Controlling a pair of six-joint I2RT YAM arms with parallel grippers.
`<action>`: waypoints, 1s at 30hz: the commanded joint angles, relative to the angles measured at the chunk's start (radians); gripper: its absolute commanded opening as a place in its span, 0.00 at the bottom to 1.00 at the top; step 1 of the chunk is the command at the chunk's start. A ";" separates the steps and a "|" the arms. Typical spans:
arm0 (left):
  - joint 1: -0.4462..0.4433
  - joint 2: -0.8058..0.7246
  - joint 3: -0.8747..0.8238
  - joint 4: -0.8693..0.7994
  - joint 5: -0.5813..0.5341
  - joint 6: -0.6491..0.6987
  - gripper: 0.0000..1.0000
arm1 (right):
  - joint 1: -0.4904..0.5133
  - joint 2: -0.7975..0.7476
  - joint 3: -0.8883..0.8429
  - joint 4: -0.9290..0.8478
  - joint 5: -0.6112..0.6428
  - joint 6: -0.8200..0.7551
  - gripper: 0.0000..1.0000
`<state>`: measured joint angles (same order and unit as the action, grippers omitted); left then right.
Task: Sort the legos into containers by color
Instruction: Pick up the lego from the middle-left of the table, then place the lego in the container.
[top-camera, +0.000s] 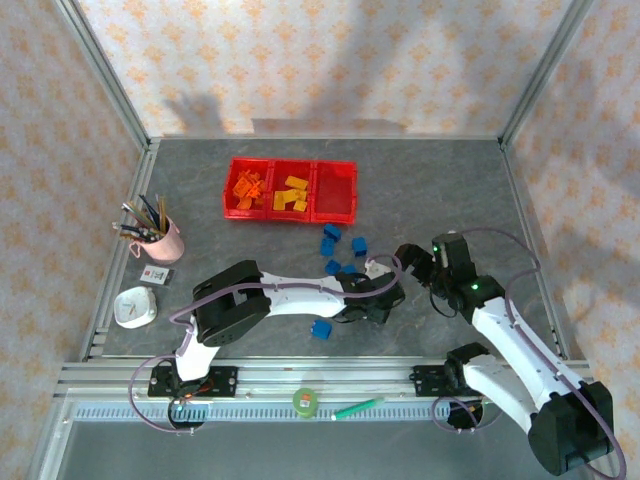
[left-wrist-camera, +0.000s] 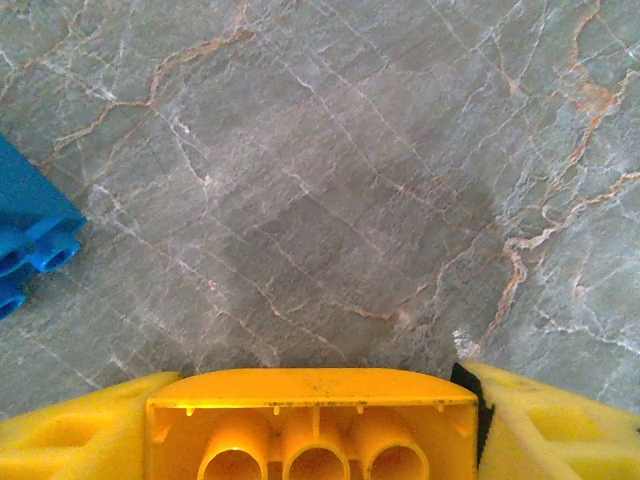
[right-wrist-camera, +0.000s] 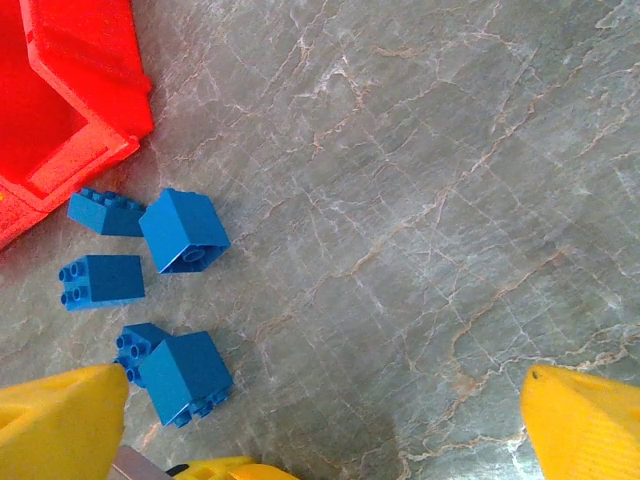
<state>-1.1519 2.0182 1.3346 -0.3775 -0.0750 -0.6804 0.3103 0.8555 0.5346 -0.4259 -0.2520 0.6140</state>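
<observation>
Near rail: a green tape roll and a green pen are seen lying close together, not touching, between the two arm bases.

On the grey marbled tabletop, a lone blue plastic brick is seen just on the near side of the left forearm, apart from the other blues.

Left gripper: a yellow plastic brick is clamped between the yellow fingers, with both fingers pressed against its sides. Its hollow underside, with three round tubes, is turned to the wrist camera. Whether it is lifted off the table cannot be told. Another blue brick is cut off at the left edge of that view, well apart from the fingers.

Right gripper: the fingers are spread wide, with only tabletop between them.

Cluster of blue bricks: five are counted in the right wrist view, loose on the table. The nearest one lies just beside one fingertip, and the farthest lies just beside a bin corner.

Left edge of the table: a small white clock-like object is seen, with a pink cup of pencils beyond it.

Farthest: a row of three joined red translucent plastic bins. Orange pieces are held in the left compartment and yellow pieces in the middle one.
</observation>
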 joint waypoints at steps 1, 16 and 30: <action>-0.005 0.003 0.009 -0.009 -0.012 0.003 0.65 | -0.005 -0.004 -0.002 0.015 -0.007 -0.020 1.00; 0.094 -0.312 -0.147 -0.026 -0.128 0.008 0.64 | 0.008 0.066 0.076 0.130 -0.209 -0.072 1.00; 0.532 -0.336 -0.012 -0.002 -0.177 0.181 0.62 | 0.261 0.344 0.254 0.346 -0.188 -0.056 1.00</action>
<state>-0.6670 1.6455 1.2633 -0.3801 -0.2203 -0.5541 0.5526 1.1667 0.7494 -0.1635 -0.4526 0.5606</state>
